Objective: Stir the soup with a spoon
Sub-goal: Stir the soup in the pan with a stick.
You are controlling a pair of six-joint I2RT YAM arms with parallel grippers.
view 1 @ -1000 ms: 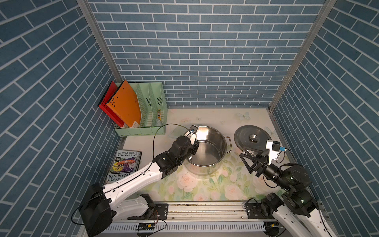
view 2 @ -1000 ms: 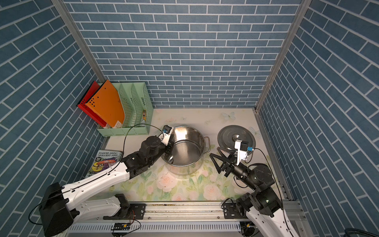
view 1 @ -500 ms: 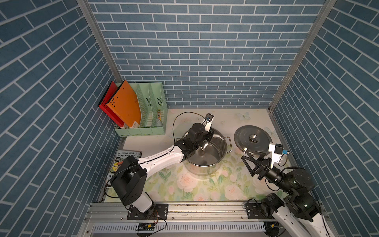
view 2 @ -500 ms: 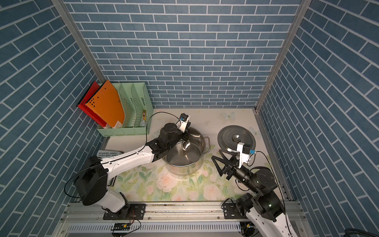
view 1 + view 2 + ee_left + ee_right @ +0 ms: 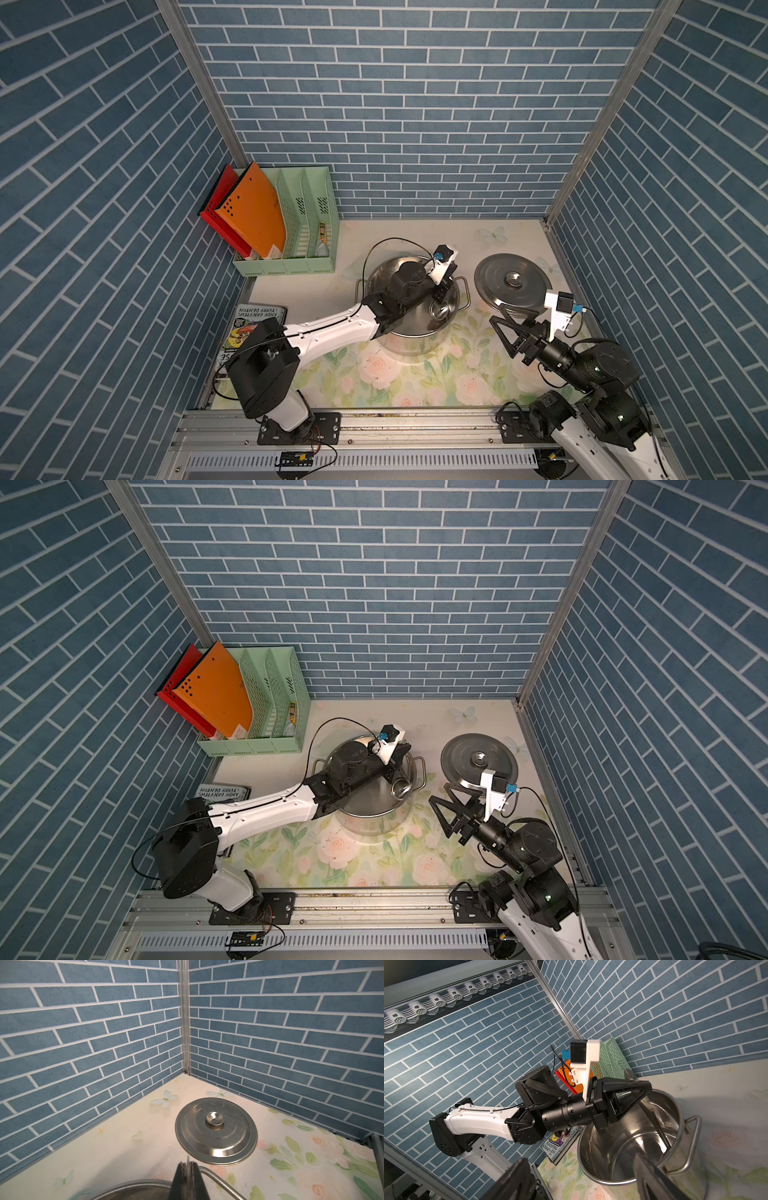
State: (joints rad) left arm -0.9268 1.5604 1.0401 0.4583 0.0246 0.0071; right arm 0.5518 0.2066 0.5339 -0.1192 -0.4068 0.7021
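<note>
1. The desk (image 5: pixel 395 384) is carrying the uncovered pot (image 5: pixel 415 345), with its lid (image 5: pixel 513 282) lying just beside it.
2. The left arm (image 5: pixel 332 330) is reaching over the pot, jaws pinching the spoon (image 5: pixel 401 788) high on its handle.
3. The right arm (image 5: pixel 557 357) is hovering near the pot, jaws gaping wide and empty.
4. The spoon's bowl is sitting low by the lid-side wall, and no soup is showing. Stirring seems to be in hand, and the next move is calling for a smooth circular sweep clear of the steel.
</note>
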